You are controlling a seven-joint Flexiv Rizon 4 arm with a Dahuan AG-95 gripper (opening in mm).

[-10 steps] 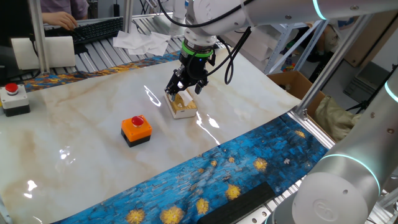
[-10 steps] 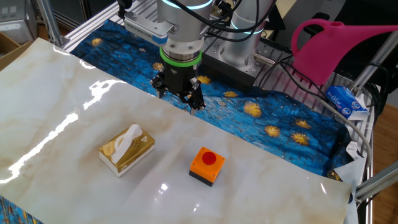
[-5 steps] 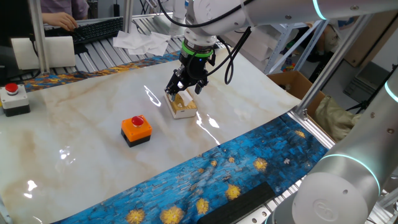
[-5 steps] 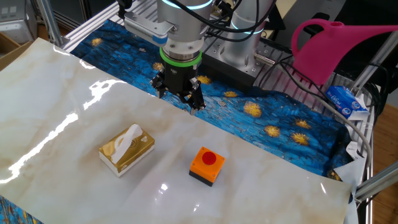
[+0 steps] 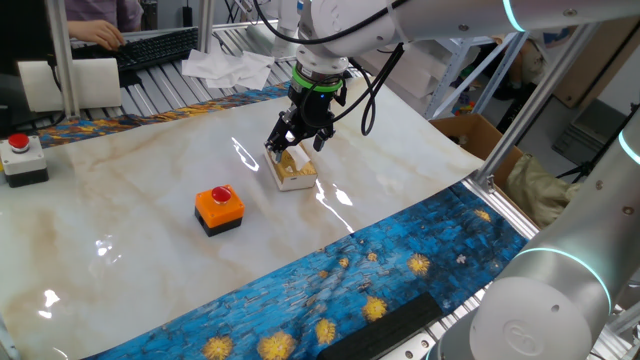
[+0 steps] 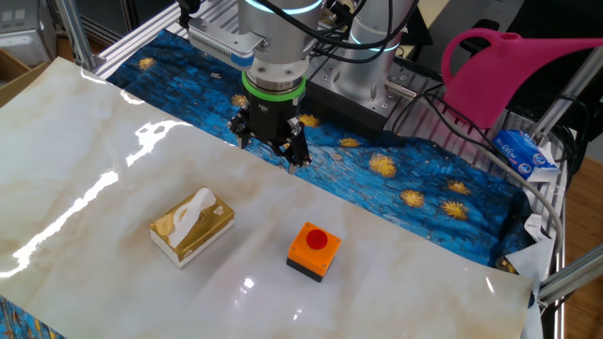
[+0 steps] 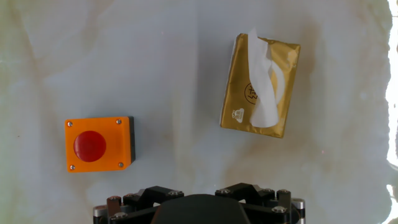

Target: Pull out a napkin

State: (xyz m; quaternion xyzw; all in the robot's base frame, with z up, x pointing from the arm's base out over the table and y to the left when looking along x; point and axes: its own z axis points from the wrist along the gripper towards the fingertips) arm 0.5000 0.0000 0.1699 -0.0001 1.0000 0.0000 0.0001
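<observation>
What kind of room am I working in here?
Most likely a robotics lab or test bench: aluminium framing around the table, an emergency-stop style button box at its edge, and a person at a keyboard behind it.

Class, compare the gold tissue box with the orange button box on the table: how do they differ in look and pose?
The tissue box is gold and longer, with a white napkin sticking out of its top; the button box is orange, squarer, with a round red button. In the hand view, the tissue box lies slightly tilted, the button box nearly square-on. Both rest flat on the marble table, untouched.
</observation>
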